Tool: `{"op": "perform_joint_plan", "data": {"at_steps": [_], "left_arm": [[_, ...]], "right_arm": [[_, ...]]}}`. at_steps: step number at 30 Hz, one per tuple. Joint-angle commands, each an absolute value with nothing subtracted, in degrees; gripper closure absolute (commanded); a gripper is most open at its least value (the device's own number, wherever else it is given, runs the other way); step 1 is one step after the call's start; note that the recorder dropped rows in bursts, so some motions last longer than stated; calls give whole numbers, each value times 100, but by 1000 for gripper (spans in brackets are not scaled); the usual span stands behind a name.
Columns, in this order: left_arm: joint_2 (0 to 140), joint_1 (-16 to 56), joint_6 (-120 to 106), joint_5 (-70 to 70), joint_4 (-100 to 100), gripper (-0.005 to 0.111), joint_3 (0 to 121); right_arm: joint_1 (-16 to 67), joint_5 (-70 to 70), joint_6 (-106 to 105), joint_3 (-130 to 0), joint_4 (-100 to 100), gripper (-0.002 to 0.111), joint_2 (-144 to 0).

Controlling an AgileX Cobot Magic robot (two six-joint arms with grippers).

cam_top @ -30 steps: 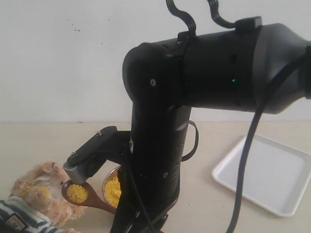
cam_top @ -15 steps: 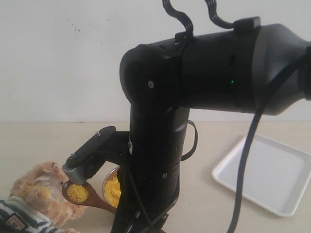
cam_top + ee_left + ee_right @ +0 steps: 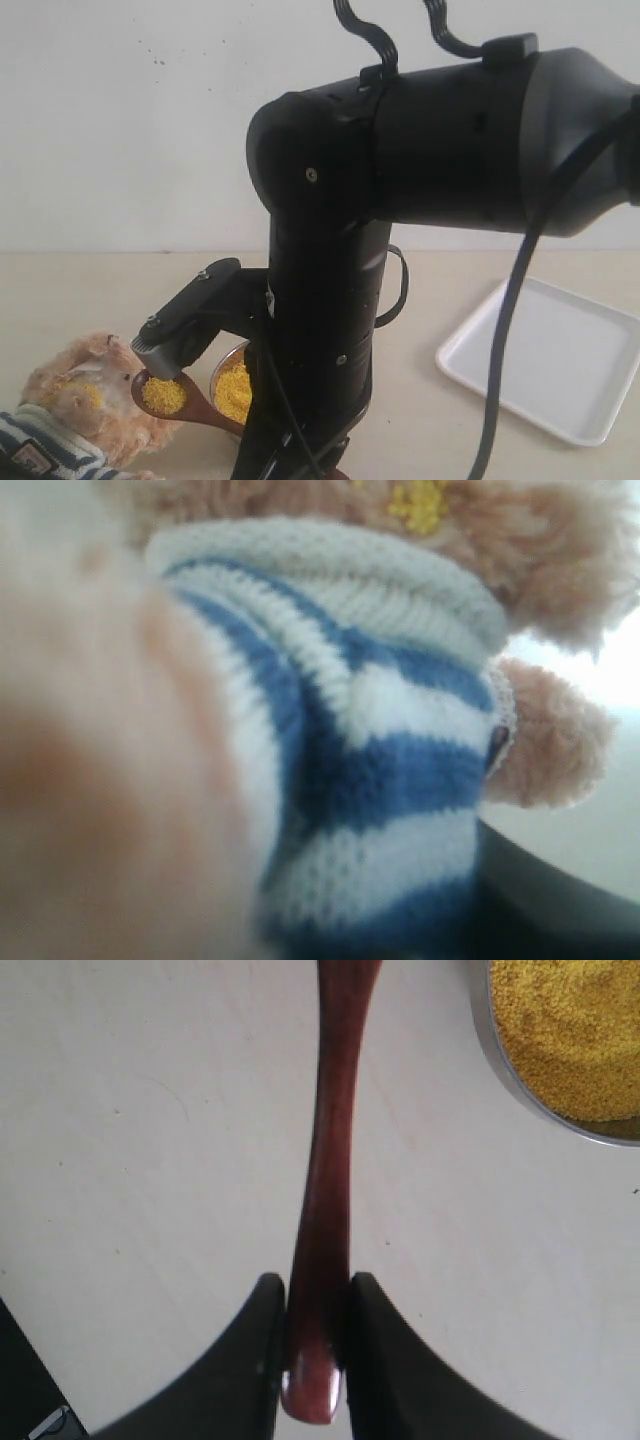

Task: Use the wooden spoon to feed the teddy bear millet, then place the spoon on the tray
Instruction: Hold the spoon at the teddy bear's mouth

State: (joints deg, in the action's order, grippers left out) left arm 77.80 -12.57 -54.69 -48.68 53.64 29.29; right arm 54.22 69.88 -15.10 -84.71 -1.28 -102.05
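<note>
The teddy bear (image 3: pixel 70 405) sits at the lower left, with yellow grains on its muzzle. Its striped shirt (image 3: pixel 380 770) fills the left wrist view. My left gripper (image 3: pixel 340 900) is closed round its torso, the fingers mostly hidden by plush. The wooden spoon (image 3: pixel 165 395) hovers beside the bear's face with a heap of millet in its bowl. My right gripper (image 3: pixel 315 1340) is shut on the end of the spoon's handle (image 3: pixel 330 1160). More millet (image 3: pixel 570 1030) fills the steel bowl (image 3: pixel 232 392), just right of the spoon. The white tray (image 3: pixel 560 365) lies empty at the right.
A large black arm (image 3: pixel 400 150) fills the middle of the exterior view and hides the table behind it. A black arm part (image 3: pixel 185 325) hangs right above the spoon's bowl. A thick cable (image 3: pixel 510 330) crosses in front of the tray's left edge.
The spoon's bowl has edged slightly right, away from the bear's face. The big arm shifted a little. Both grips look the same.
</note>
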Motion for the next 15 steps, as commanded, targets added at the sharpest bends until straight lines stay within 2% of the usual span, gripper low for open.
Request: {"op": "perform_joint_plan", "data": {"at_steps": [1, 15], "left_arm": [[7737, -1279, -5501, -4911, 5458, 101, 2922], [7737, -1279, -5501, -4911, 5458, 101, 2922]], "right_arm": [[5433, 6996, -1516, -8460, -72, 109, -10122], [5433, 6996, -1405, -8460, 67, 109, -10122]]}}
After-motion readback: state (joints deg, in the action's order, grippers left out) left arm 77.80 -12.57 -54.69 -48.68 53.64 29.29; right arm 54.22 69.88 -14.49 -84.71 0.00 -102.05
